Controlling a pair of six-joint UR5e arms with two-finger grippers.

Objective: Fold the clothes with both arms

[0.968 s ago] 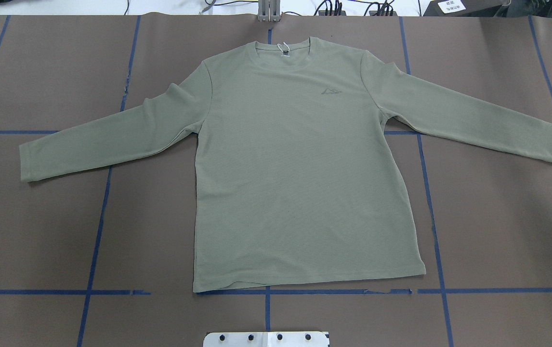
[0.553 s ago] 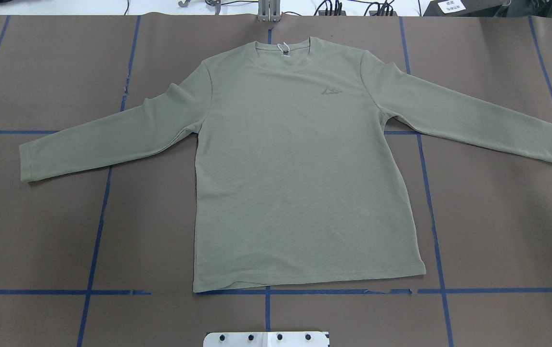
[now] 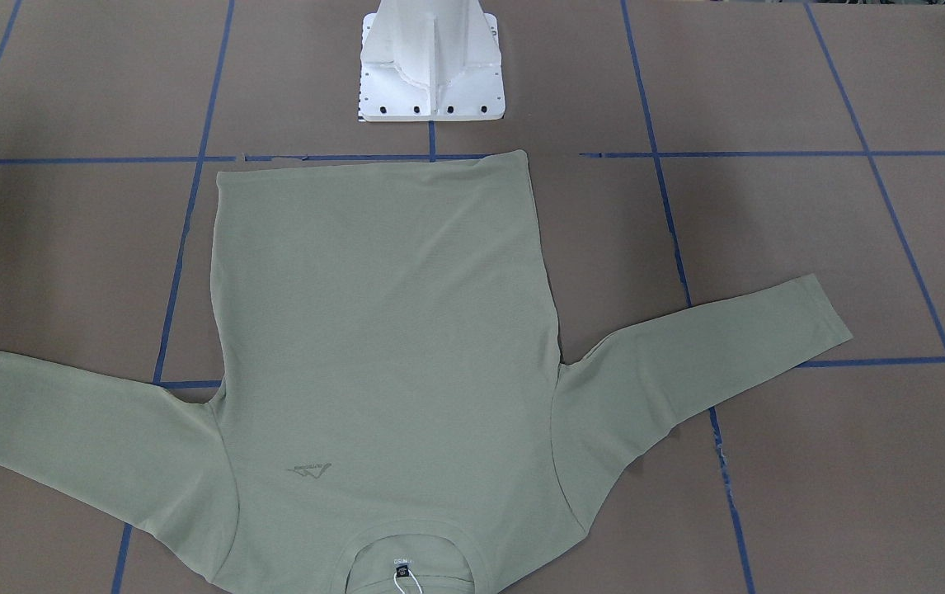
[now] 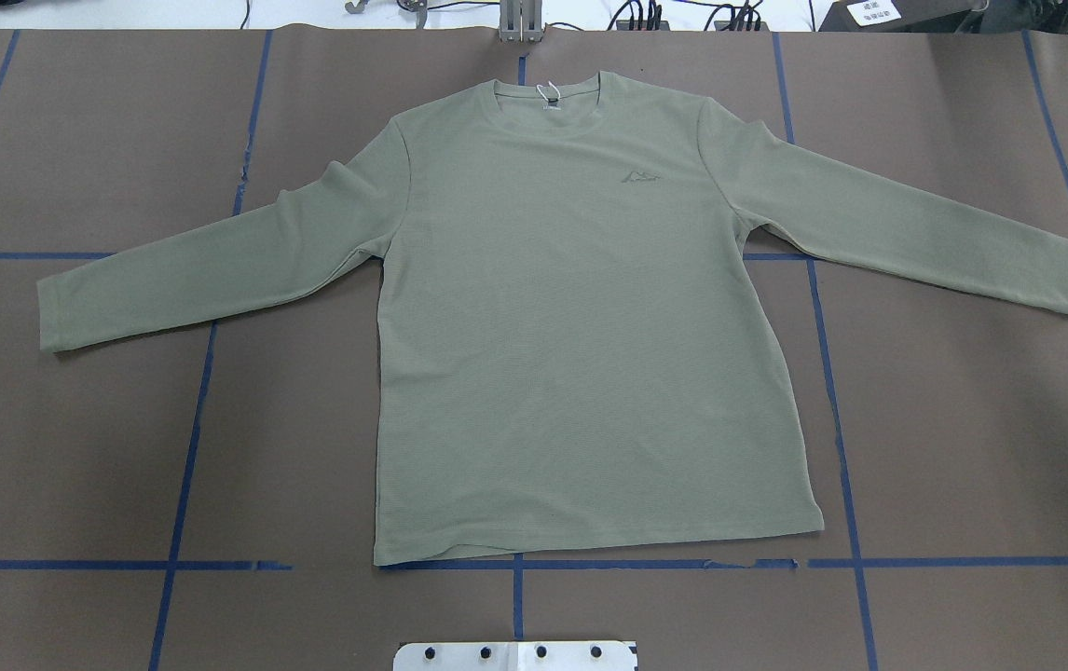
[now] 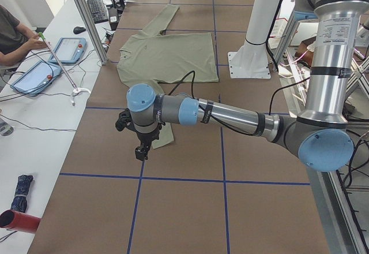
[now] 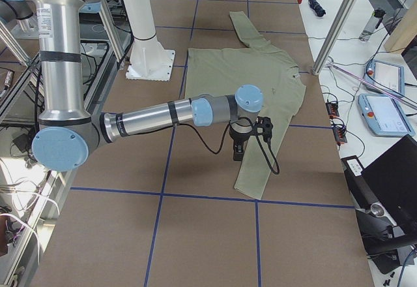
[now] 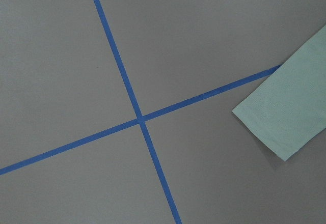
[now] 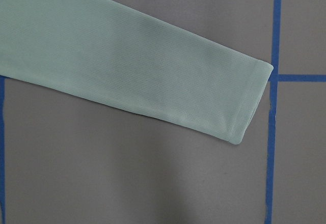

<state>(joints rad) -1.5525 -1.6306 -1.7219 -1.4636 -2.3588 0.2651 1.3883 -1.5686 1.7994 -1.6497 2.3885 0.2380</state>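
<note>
The sage-green long-sleeved shirt (image 4: 571, 326) lies flat and face up on the brown table, sleeves spread, neck at the far edge with its black label (image 4: 550, 105) and white hang tag (image 4: 548, 91). It also shows in the front-facing view (image 3: 382, 330). My left gripper (image 5: 140, 150) hangs over the table just beside the left sleeve cuff (image 7: 285, 112). My right gripper (image 6: 238, 153) hangs over the right sleeve (image 8: 153, 76) near its cuff. I cannot tell whether either gripper is open or shut. Neither arm shows in the overhead view.
The white pedestal base (image 3: 431, 66) stands at the robot's side of the table, just off the shirt's hem. Blue tape lines (image 4: 189, 447) cross the brown cover. Tablets (image 5: 69, 49), cables and an operator (image 5: 11, 34) are at the far bench behind aluminium posts (image 5: 86, 17).
</note>
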